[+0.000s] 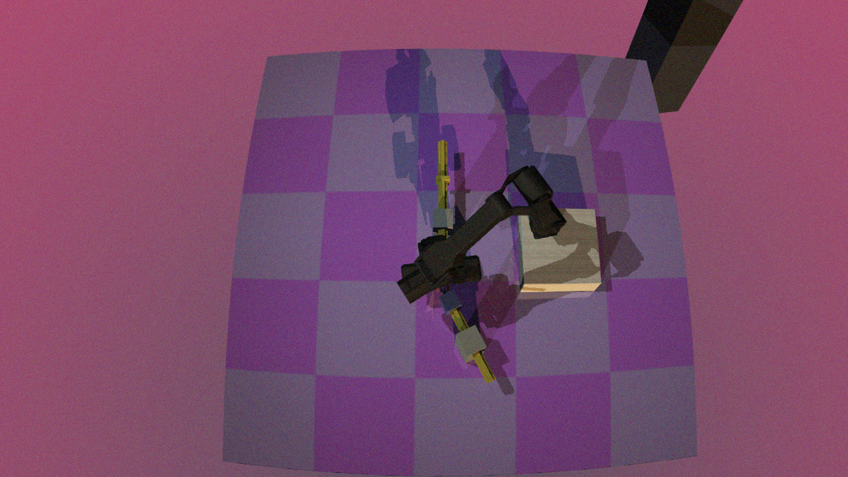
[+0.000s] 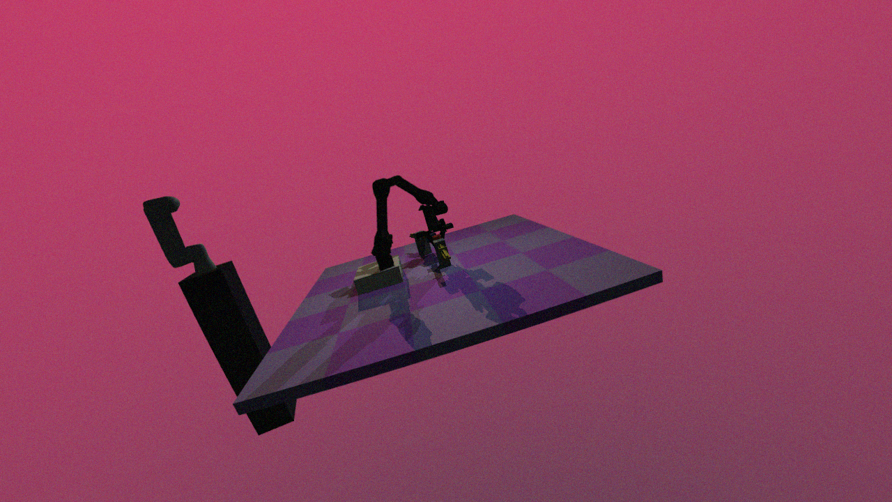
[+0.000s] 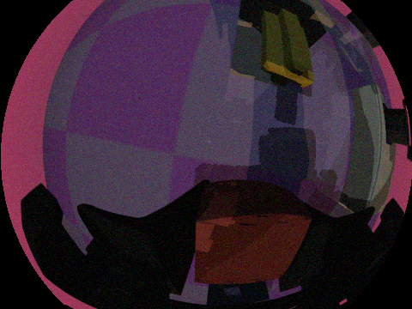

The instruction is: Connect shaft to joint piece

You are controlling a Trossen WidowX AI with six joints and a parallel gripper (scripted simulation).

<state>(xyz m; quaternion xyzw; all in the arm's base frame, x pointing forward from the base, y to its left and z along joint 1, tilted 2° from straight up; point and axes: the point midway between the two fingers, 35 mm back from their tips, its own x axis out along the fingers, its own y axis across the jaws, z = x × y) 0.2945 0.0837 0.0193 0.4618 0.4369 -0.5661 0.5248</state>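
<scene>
My gripper [image 3: 237,188] is shut on the red joint piece [image 3: 251,249]; in the top view the arm covers most of it and only a sliver of red shows. Below it there, a blue piece [image 1: 450,301] sits on the end of the first yellow shaft [image 1: 484,368], which runs slanting through its pale block [image 1: 470,342]. The second yellow shaft [image 1: 442,155] [image 3: 298,51], with a collar, runs through its grey block [image 1: 443,218] above the gripper. Its end stands apart from the joint piece in the wrist view. The opening's exact direction is hidden.
The arm [image 1: 474,228] [image 2: 381,218] stands on a pale box [image 1: 560,255] [image 2: 378,279] to the right in the top view, on the checkered table [image 1: 266,237] [image 2: 580,256]. A dark post [image 1: 690,53] [image 2: 214,324] stands past the table's corner.
</scene>
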